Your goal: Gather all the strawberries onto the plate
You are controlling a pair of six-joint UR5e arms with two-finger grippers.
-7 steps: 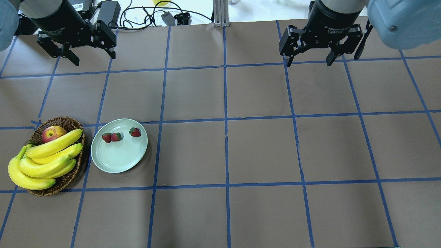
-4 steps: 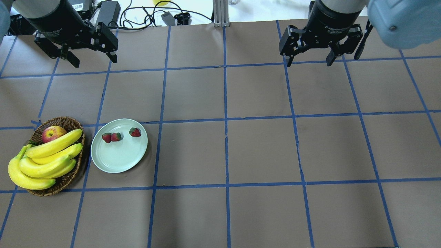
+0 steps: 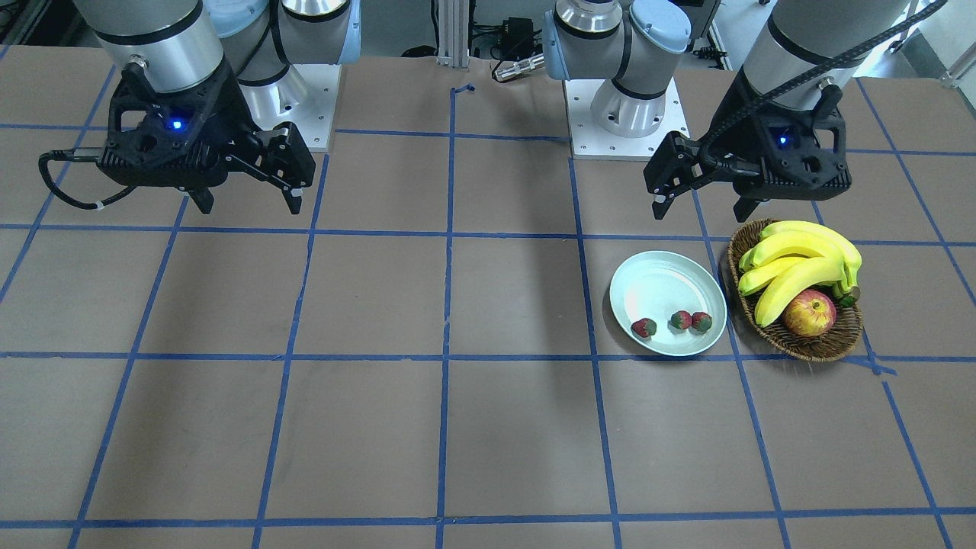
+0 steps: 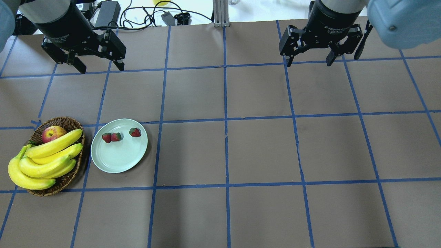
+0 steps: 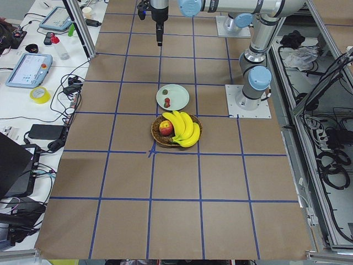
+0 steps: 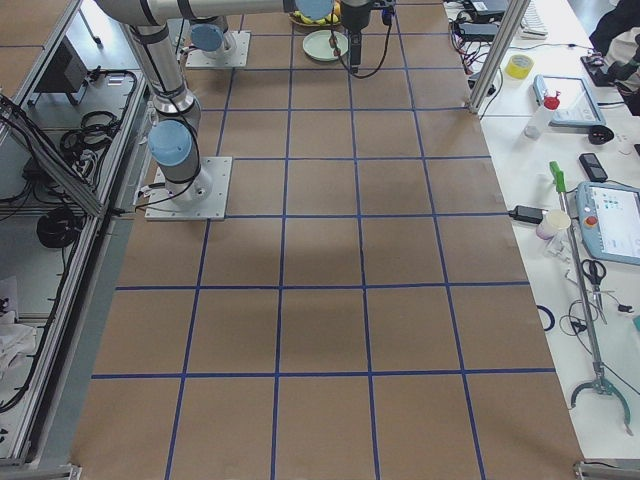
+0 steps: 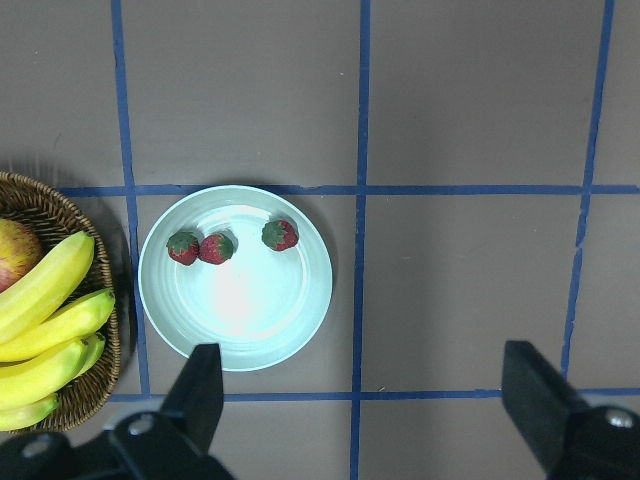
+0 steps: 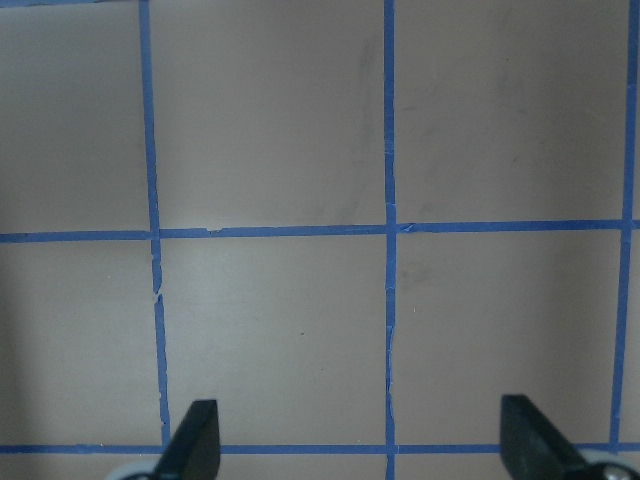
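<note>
Three strawberries lie on the pale mint-green plate (image 4: 117,156): two side by side (image 4: 106,137) (image 4: 116,136) and one a little apart (image 4: 135,132). They also show on the plate (image 3: 663,286) in the front view (image 3: 643,328) (image 3: 681,319) (image 3: 701,321) and in the left wrist view (image 7: 183,247) (image 7: 216,248) (image 7: 280,235). My left gripper (image 4: 101,68) is open and empty, high above the table, well back from the plate. My right gripper (image 4: 309,63) is open and empty, high on the right side.
A brown wicker basket (image 4: 70,122) with bananas (image 4: 44,160) and a red-yellow apple (image 4: 52,133) stands just left of the plate. Cables and a power brick (image 4: 107,12) lie beyond the table's back edge. Blue tape lines grid the brown table.
My left gripper has moved a little forward and to the right, still open. The right gripper, the plate and the strawberries have not moved.
</note>
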